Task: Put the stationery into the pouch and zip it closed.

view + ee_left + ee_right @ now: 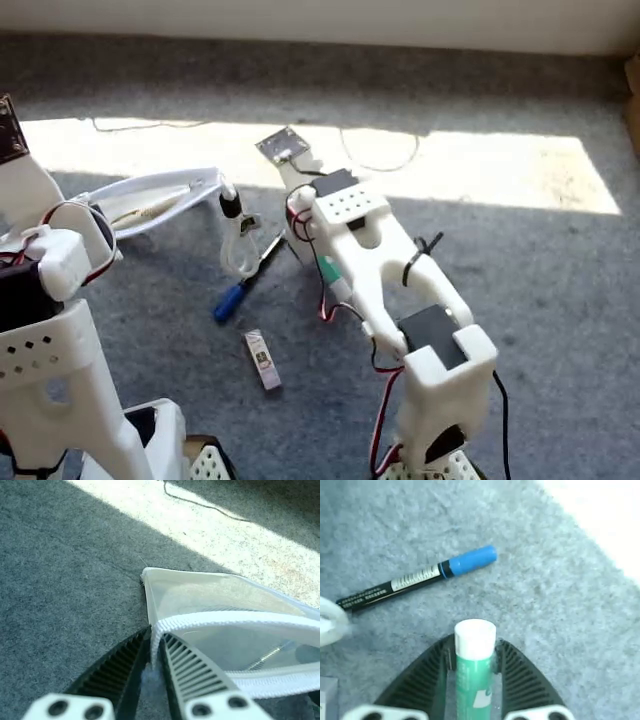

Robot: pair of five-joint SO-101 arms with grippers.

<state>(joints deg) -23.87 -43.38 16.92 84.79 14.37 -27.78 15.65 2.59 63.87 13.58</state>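
**fig. — both grippers engaged, pouch open above the carpet**

**high view.** the pouch (pixel 150 200), white and partly see-through, is held above the grey carpet (pixel 520 290) in front of the left arm (pixel 50 340), its mouth standing open. the right arm (pixel 400 270) stretches from its base toward the middle of the scene. a green stick (pixel 328 270) shows under its forward end. a marker (pixel 245 283) with a black body and a blue cap lies flat between the pouch and the right arm. a small white block (pixel 262 358) lies apart from the marker, past the capped end and nearer the arm bases. a thin cable (pixel 385 162) runs across the sunlit strip beyond.

**left wrist view.** the left gripper (pixel 155 640) has its jaws drawn narrow, pinching the woven zip edge of the pouch (pixel 225 605) near one corner. the pouch is held above the carpet (pixel 60 580). what lies behind its mesh wall cannot be made out.

**right wrist view.** the right gripper (pixel 475 641) holds the green stick (pixel 472 680) between its ribbed jaws, the white cap pointing forward past the fingertips. the marker (pixel 420 575) lies on the carpet (pixel 560 605) ahead of the jaws, near but not touching the stick.
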